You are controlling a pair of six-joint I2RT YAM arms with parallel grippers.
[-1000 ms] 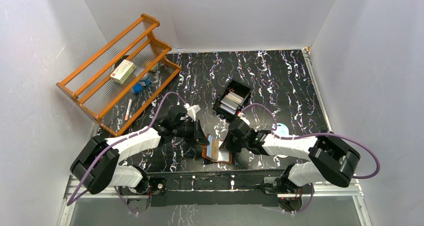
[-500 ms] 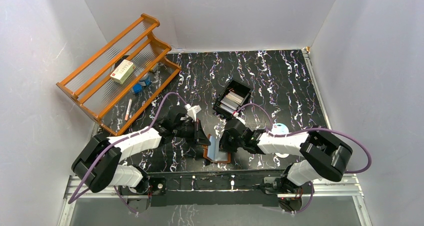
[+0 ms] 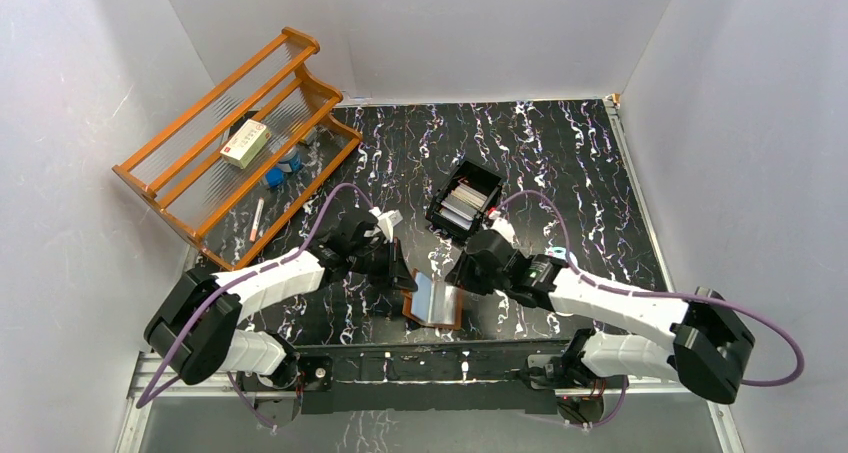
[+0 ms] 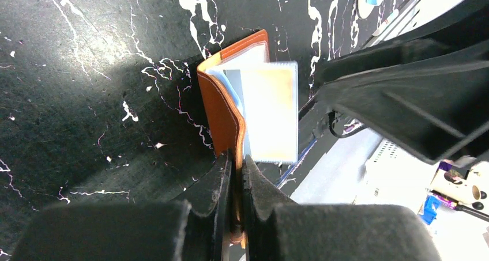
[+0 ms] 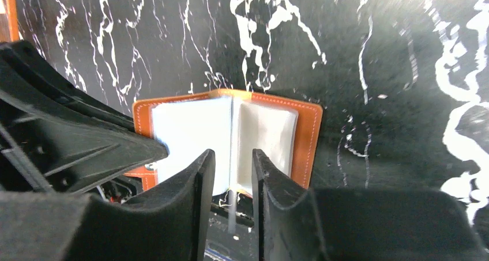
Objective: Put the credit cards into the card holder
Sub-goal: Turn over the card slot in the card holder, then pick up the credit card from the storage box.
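Note:
The brown leather card holder (image 3: pixel 447 314) lies open near the table's front edge, pale blue sleeves (image 5: pixel 190 131) fanned upward. My left gripper (image 4: pixel 235 157) is shut on its left leather flap (image 4: pixel 222 108) and holds that flap upright. In the top view the left gripper (image 3: pixel 402 276) is at the holder's left side. My right gripper (image 5: pixel 232 154) is open just over the sleeves, and one thin sleeve edge stands loose between its fingers. It sits at the holder's right (image 3: pixel 463 278). Grey and white credit cards (image 3: pixel 462 203) stand stacked in a black tray (image 3: pixel 488 183) behind the holder.
An orange wooden rack (image 3: pixel 300 45) leans at the back left with a white-and-red box (image 3: pixel 245 143) on it; a pen (image 3: pixel 257 218) lies at its foot. A pale blue round object (image 3: pixel 563 258) sits just behind the right forearm. White walls enclose the table.
My right gripper has opened and drawn back up and to the right from the card holder, leaving the sleeves loose. The left gripper keeps its hold on the flap.

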